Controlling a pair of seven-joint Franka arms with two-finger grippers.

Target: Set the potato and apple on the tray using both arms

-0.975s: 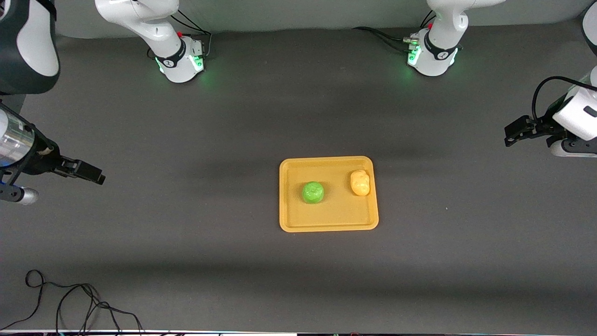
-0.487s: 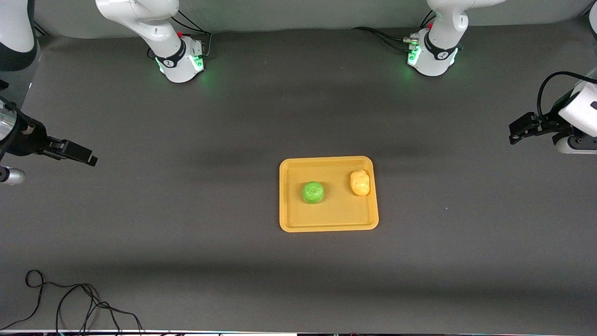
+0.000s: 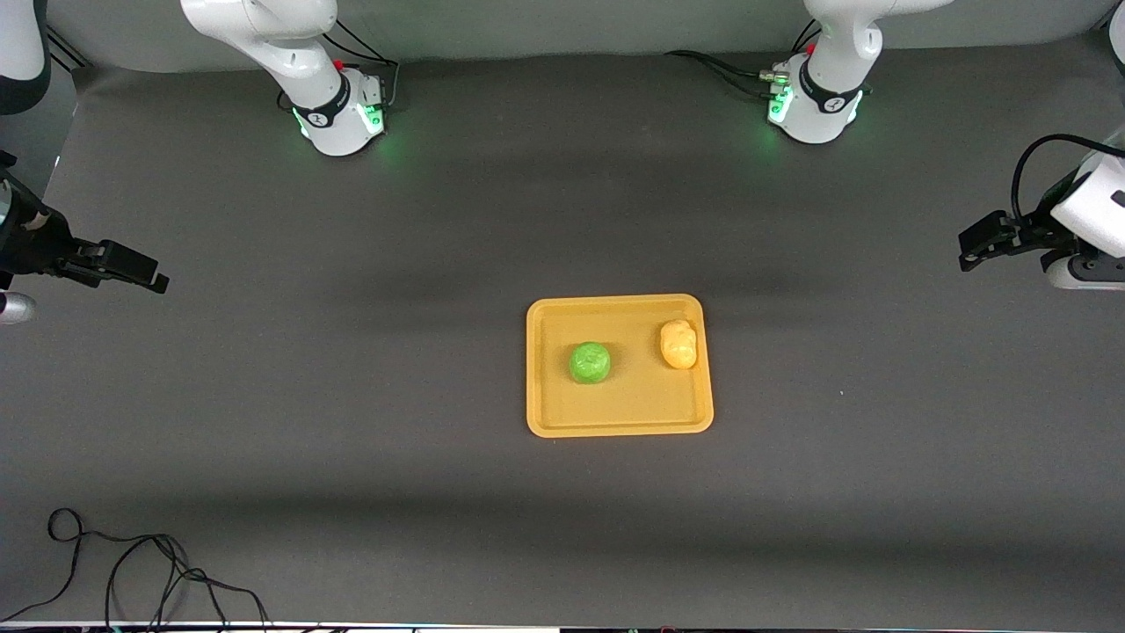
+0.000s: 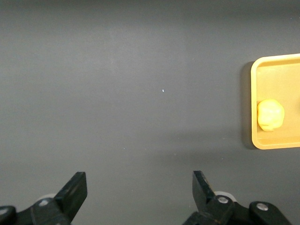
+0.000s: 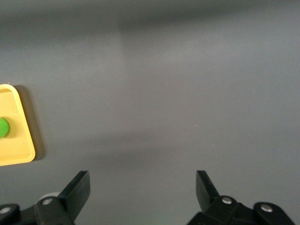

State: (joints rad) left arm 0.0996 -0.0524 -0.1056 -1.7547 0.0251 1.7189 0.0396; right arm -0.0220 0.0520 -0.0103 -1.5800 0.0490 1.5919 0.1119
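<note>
The orange-yellow tray [image 3: 619, 424] lies mid-table. The green apple [image 3: 590, 362] sits on it near its middle. The yellow-orange potato [image 3: 678, 344] sits on it by the rim toward the left arm's end. The left wrist view shows the tray's rim [image 4: 253, 112] and the potato [image 4: 270, 115]. The right wrist view shows a tray corner [image 5: 18, 154] and a sliver of apple [image 5: 3, 127]. My left gripper [image 3: 971, 249] is open and empty over bare table at the left arm's end, seen also in its wrist view [image 4: 139, 182]. My right gripper [image 3: 145, 274] is open and empty over bare table at the right arm's end, seen also in its wrist view [image 5: 142, 182].
The two arm bases [image 3: 338, 110] [image 3: 813, 101] glow green at the table's back edge. A loose black cable [image 3: 132, 571] lies at the front corner toward the right arm's end. The dark grey table [image 3: 352, 396] surrounds the tray.
My right gripper has drawn back up and away from the tray toward its end of the table. My left gripper barely moved, then held still. The apple and potato have not moved.
</note>
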